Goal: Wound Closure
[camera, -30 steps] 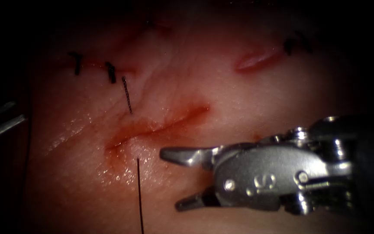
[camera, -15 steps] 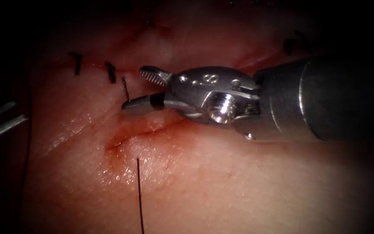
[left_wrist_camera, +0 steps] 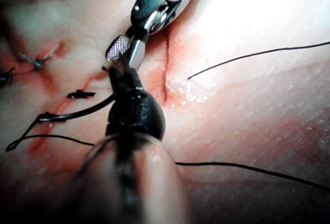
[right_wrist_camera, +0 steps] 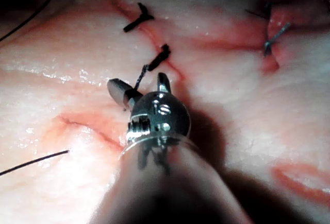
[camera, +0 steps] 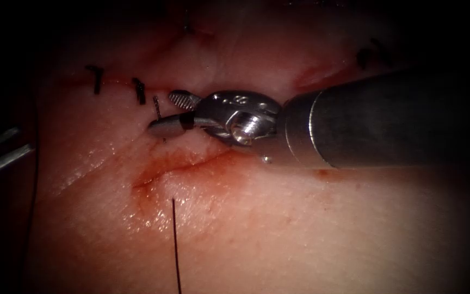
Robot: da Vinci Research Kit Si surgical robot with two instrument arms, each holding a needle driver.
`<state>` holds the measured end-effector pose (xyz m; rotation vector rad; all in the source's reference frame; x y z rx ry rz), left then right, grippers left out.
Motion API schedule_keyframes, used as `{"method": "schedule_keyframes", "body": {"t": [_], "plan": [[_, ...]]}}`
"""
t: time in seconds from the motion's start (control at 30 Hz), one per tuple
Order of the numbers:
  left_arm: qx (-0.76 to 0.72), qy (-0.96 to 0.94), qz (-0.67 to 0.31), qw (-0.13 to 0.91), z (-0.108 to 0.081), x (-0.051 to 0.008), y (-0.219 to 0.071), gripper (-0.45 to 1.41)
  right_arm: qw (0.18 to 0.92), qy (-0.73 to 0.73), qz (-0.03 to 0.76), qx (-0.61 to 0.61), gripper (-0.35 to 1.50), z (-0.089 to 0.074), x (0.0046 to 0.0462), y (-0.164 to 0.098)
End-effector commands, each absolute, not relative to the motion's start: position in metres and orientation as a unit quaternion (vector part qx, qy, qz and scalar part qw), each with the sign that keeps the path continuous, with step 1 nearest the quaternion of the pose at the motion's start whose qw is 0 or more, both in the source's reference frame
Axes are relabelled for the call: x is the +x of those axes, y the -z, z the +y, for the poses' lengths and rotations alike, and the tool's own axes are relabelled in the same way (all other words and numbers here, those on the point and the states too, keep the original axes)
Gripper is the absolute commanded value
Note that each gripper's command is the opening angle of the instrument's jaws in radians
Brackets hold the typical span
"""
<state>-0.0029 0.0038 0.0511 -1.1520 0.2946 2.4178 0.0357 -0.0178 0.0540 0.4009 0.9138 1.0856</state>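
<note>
Reddened tissue (camera: 278, 228) under the right end effector (camera: 168, 113), jaws parted around a short thread end (camera: 158, 108), nothing gripped.

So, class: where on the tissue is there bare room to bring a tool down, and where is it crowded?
Bare: the wide stretch of tissue right of the long thread, below the cut and the right tool. Crowded: above the cut, where the right tool's open, empty jaws sit at a thread stub beside two stitches.

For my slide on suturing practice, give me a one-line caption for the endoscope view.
Right tool, jaws open around a cut thread end, above the cut in the tissue.
</note>
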Motion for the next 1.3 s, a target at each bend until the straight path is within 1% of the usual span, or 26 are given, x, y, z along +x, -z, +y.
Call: {"method": "schedule_keyframes", "body": {"t": [0.03, 0.1, 0.17, 0.3, 0.33, 0.37, 0.4, 0.6, 0.8, 1.3], "plan": [[-0.417, -0.875, 0.107, 0.221, 0.0041, -0.0034, -0.0517, -0.45, 0.739, -0.495, 0.418, 0.186, 0.79, -0.0178, 0.0371, -0.0548], [-0.417, -0.875, 0.107, 0.221, 0.0041, -0.0034, -0.0517, -0.45, 0.737, -0.498, 0.417, 0.190, 0.78, -0.0179, 0.0373, -0.0550], [-0.417, -0.875, 0.107, 0.221, 0.0041, -0.0034, -0.0517, -0.45, 0.736, -0.501, 0.412, 0.192, 0.71, -0.0181, 0.0376, -0.0553], [-0.417, -0.875, 0.107, 0.222, 0.0041, -0.0034, -0.0517, -0.45, 0.725, -0.521, 0.399, 0.209, 0.51, -0.0185, 0.0386, -0.0558], [-0.417, -0.875, 0.107, 0.222, 0.0041, -0.0034, -0.0517, -0.45, 0.718, -0.529, 0.398, 0.215, 0.34, -0.0185, 0.0388, -0.0559], [-0.417, -0.875, 0.107, 0.221, 0.0041, -0.0034, -0.0517, -0.45, 0.712, -0.537, 0.396, 0.220, 0.07, -0.0185, 0.0389, -0.0559], [-0.417, -0.875, 0.107, 0.221, 0.0041, -0.0034, -0.0517, -0.45, 0.706, -0.544, 0.395, 0.225, -0.35, -0.0186, 0.0390, -0.0560], [-0.417, -0.875, 0.107, 0.221, 0.0041, -0.0034, -0.0517, -0.45, 0.692, -0.559, 0.390, 0.238, -0.35, -0.0183, 0.0389, -0.0555], [-0.417, -0.875, 0.107, 0.222, 0.0041, -0.0033, -0.0517, -0.45, 0.667, -0.560, 0.433, 0.234, -0.35, -0.0178, 0.0389, -0.0542], [-0.416, -0.875, 0.107, 0.222, 0.0041, -0.0033, -0.0517, -0.45, 0.675, -0.545, 0.445, 0.224, -0.35, -0.0167, 0.0384, -0.0517]]}}
